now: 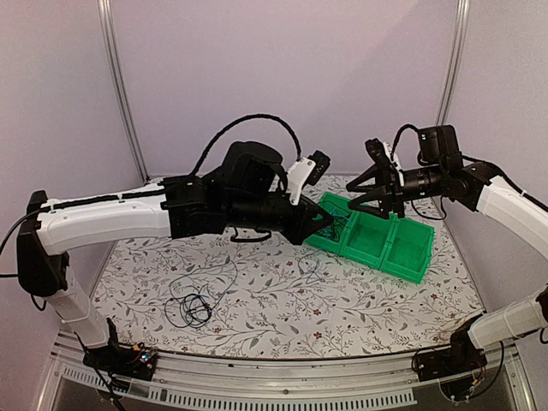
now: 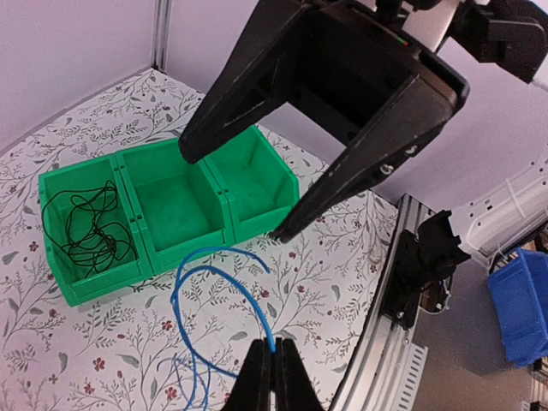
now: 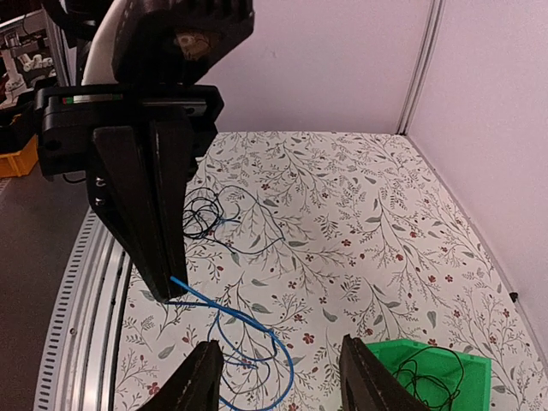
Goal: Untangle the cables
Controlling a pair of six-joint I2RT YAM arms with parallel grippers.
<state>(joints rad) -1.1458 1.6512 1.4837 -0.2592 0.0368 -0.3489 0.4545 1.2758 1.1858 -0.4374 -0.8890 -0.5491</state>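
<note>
We log the left gripper [image 2: 274,355] pinching the blue cable [image 2: 175,304] — it hangs just left of the right gripper [image 3: 281,349] (fingers released).

Bin [image 1: 409,270] is resting at table's [image 1: 342,308] 2 o'clock, cable coil [image 2: 94,248] in its 9 o'clock compartment; cable tangle [image 1: 195,308] at 7 o'clock.

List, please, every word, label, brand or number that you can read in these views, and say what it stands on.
None: no view shows a legible word, label, brand or number. The green bin and the floral table cover bear no print that can be read.
</note>
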